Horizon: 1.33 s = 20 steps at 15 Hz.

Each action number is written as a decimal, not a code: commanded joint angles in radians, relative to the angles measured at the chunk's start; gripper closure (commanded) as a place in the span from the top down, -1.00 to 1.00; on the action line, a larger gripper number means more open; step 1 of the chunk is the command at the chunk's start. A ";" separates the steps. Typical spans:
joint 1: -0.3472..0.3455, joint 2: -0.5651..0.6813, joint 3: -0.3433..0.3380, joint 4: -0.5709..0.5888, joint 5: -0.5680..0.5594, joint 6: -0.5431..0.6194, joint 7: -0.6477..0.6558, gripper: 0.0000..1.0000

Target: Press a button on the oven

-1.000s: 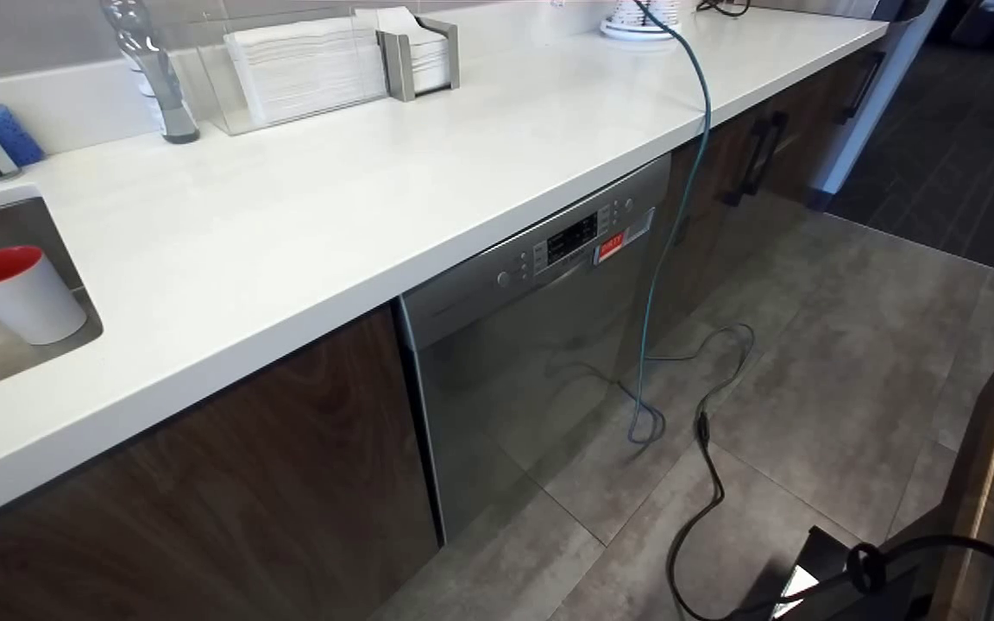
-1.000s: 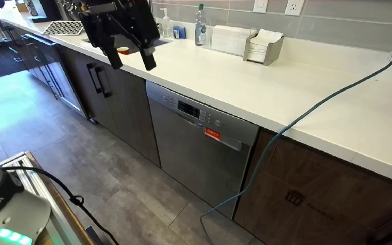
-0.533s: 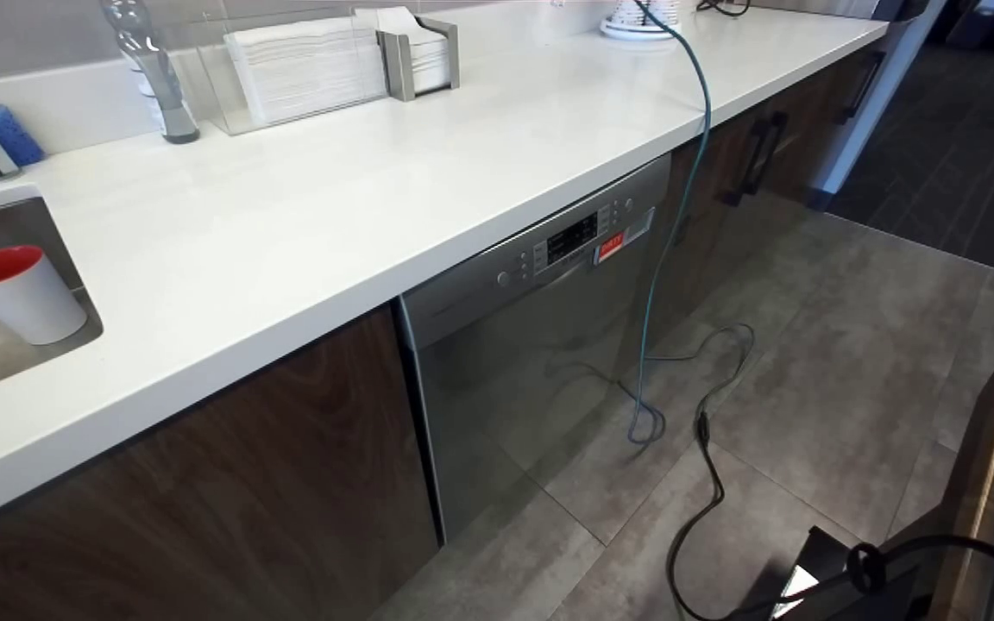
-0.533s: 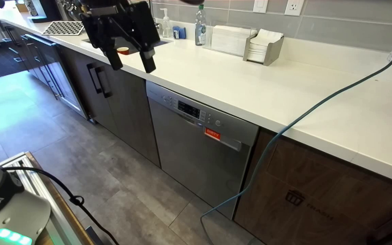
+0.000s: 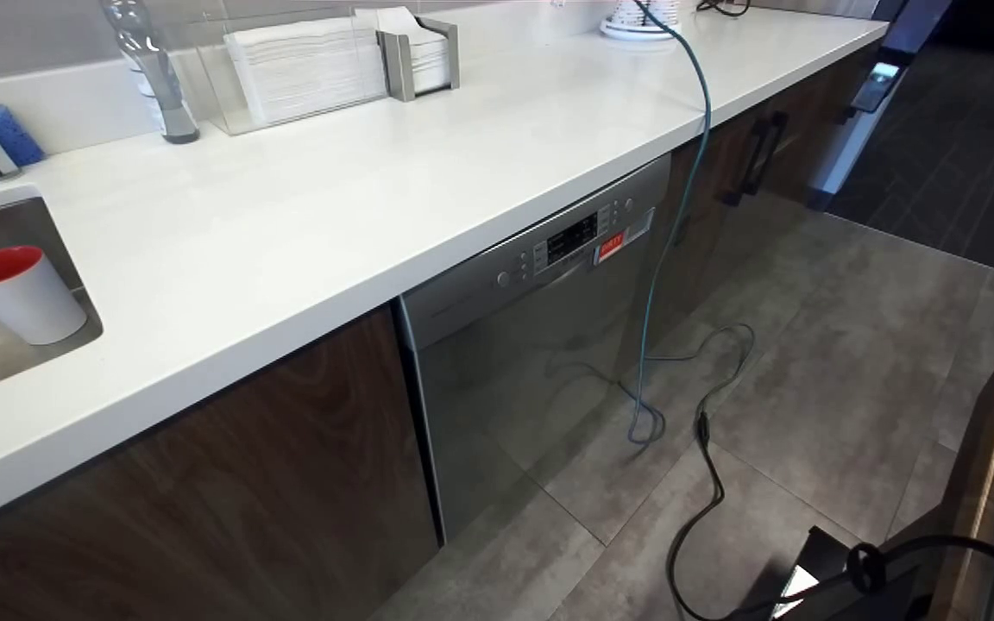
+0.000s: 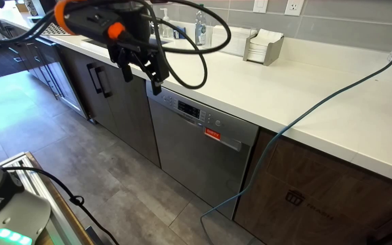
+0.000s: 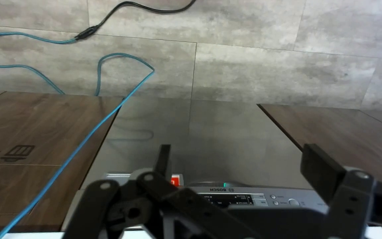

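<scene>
The dishwasher is the built-in steel appliance under the counter, in both exterior views point(image 5: 514, 388) point(image 6: 196, 153) and upside down in the wrist view point(image 7: 224, 132). Its top panel bears a dark display point(image 5: 572, 237) point(image 6: 188, 109) point(image 7: 225, 199). A round button sits at one panel end point(image 5: 503, 279) point(image 6: 164, 98) point(image 7: 293, 202). My gripper point(image 6: 142, 81) is open and empty, near the counter's front edge by that end in an exterior view; how far from the panel I cannot tell. In the wrist view its gripper point(image 7: 237, 162) jaws stand wide apart; part of the display is hidden behind the gripper.
The white counter point(image 6: 284, 92) overhangs the dishwasher. A blue cable point(image 6: 267, 149) hangs past the dishwasher's side. A red "DIRTY" sign point(image 6: 212, 133) sits on the dishwasher front. Black cable loops point(image 6: 228, 37) hang from my arm. Napkin holders point(image 6: 264, 46) stand on the counter.
My gripper has moved down and to the right in an exterior view, and the arm's orange-marked wrist with its cable loops has come into sight. A dark thing has appeared by the doorway.
</scene>
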 commanded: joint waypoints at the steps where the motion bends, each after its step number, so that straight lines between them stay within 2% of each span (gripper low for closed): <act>1: 0.045 0.119 -0.049 0.023 0.156 0.087 -0.055 1.00; 10: 0.118 0.320 -0.111 0.048 0.524 0.303 -0.210 1.00; 11: 0.071 0.267 -0.068 0.025 0.457 0.263 -0.159 1.00; 17: 0.066 0.278 -0.062 0.026 0.464 0.268 -0.168 1.00; 20: 0.085 0.328 -0.101 0.032 0.551 0.309 -0.198 1.00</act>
